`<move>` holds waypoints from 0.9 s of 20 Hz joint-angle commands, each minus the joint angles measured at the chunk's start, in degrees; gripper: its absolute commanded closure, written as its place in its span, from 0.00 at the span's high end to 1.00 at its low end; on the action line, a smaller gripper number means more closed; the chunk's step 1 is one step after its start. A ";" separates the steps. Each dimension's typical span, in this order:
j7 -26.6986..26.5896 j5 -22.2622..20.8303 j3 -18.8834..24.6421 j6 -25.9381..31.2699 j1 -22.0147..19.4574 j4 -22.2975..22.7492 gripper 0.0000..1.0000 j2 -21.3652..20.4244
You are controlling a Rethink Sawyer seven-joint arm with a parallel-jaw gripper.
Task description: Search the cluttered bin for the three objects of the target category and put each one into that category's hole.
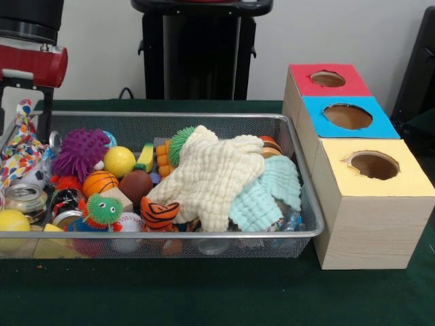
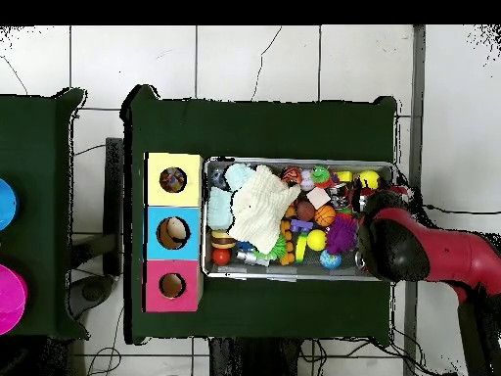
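The wire mesh bin (image 1: 204,116) lies on the green table, full of toys; it also shows in the overhead view (image 2: 294,162). One polka-dot cloth (image 1: 19,146) stands in a peak at the bin's left end. My gripper (image 1: 24,134) hangs over that end, open, with a black finger (image 1: 45,112) on each side of the cloth's peak. I see no other polka-dot cloths. The yellow-topped box with its round hole (image 1: 374,165) stands nearest the camera, right of the bin, and shows in the overhead view (image 2: 173,180). In the overhead view the red arm (image 2: 411,250) hides the gripper.
A cream waffle cloth (image 1: 211,176) and a mint-green waffle cloth (image 1: 265,193) cover the bin's right half. Balls, a purple spiky ball (image 1: 80,153) and a tin (image 1: 24,198) fill the left half. Blue-topped (image 1: 348,117) and red-topped (image 1: 327,79) boxes stand behind the yellow one.
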 commanded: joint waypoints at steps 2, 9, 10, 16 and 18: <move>-10.03 -5.18 2.00 7.61 -0.95 -0.78 1.00 2.52; -6.54 -10.33 -0.71 2.35 -1.68 0.26 1.00 6.66; -5.72 -11.38 -1.27 1.29 -1.52 0.32 1.00 7.10; -2.32 -14.31 -3.27 -0.76 -0.82 0.28 1.00 9.06; -1.04 -15.57 -4.83 -0.90 0.35 -0.34 1.00 9.27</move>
